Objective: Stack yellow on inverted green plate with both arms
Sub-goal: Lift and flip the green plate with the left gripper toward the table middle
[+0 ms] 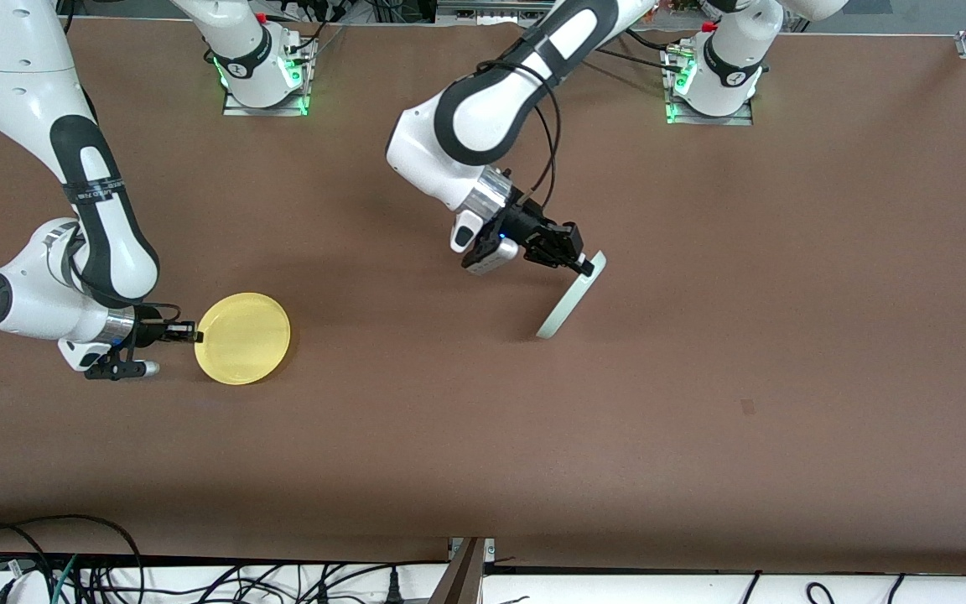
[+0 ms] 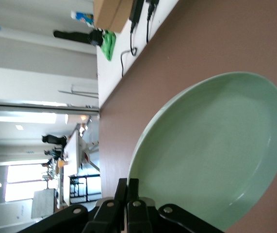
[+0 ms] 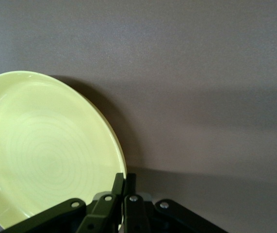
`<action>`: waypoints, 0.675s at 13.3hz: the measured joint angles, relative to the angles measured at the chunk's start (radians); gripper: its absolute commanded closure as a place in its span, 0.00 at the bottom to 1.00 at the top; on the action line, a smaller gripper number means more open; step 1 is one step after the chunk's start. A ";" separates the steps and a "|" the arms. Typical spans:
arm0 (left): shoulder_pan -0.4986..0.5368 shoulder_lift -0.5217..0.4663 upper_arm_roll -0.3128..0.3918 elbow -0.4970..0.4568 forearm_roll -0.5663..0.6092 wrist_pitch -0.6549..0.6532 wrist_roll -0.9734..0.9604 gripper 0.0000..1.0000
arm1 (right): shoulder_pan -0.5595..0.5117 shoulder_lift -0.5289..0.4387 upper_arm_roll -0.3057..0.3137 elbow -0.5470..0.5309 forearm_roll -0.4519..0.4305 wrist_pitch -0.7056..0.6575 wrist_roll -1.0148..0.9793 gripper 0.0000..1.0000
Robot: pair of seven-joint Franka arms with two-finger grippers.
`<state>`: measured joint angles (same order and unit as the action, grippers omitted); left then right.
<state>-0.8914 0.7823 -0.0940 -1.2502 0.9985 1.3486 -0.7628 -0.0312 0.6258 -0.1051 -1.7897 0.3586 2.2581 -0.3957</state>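
Legible markings: none confirmed.
A black band on the right arm's forearm (image 1: 94, 191) carries small white lettering, too small to read. The plates, table and both grippers show no readable text, label, brand or number in any view.

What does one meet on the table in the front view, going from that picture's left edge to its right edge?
right pincer, shut on the yellow plate's rim → yellow plate, lying flat → left pincer, shut on the green plate's upper rim → green plate, tilted up on its edge.
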 measured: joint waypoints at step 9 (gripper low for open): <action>-0.141 0.133 0.001 0.075 0.095 0.080 -0.054 1.00 | -0.003 -0.017 0.000 0.162 0.000 -0.236 -0.006 1.00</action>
<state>-1.0319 0.9156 -0.0929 -1.1750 1.0934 1.4290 -0.8172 -0.0338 0.6090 -0.1055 -1.6276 0.3584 2.0226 -0.4018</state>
